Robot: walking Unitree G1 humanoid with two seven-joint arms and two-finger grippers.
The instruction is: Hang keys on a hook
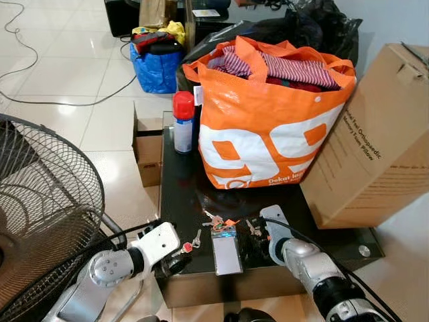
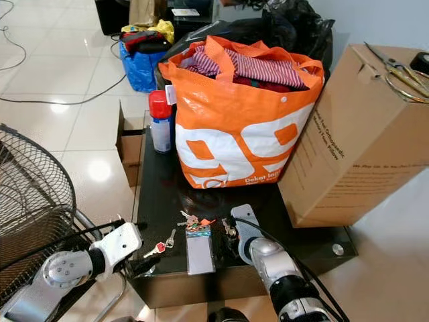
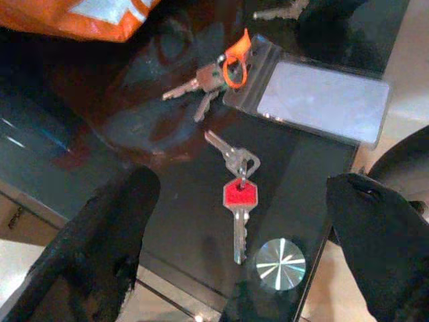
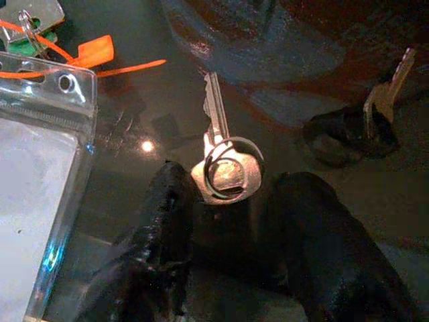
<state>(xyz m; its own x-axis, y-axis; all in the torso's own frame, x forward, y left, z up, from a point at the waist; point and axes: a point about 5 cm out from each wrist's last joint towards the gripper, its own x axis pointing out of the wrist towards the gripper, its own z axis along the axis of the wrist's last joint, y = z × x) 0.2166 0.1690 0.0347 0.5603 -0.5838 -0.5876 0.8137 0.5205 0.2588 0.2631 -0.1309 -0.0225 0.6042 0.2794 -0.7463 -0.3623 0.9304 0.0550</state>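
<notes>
Two keys on a ring with a red tag (image 3: 239,201) lie near the front left of the black glass table (image 1: 181,194). My left gripper (image 3: 241,194) hovers open over them, one finger on each side. A bunch of keys with an orange tag (image 1: 218,221) rests against a clear badge holder (image 1: 226,251). Right of the holder lies a single silver key (image 4: 224,164). My right gripper (image 4: 231,201) is open, low on the glass, its fingertips (image 4: 167,201) close on either side of that key's head. Another key (image 4: 383,100) lies further off.
An orange bag of clothes (image 1: 268,127) and a red-capped spray can (image 1: 183,123) fill the back of the table. A large cardboard box (image 1: 375,147) leans on the right. A fan grille (image 1: 40,215) stands at my left, and a small box (image 1: 149,151) sits on the floor.
</notes>
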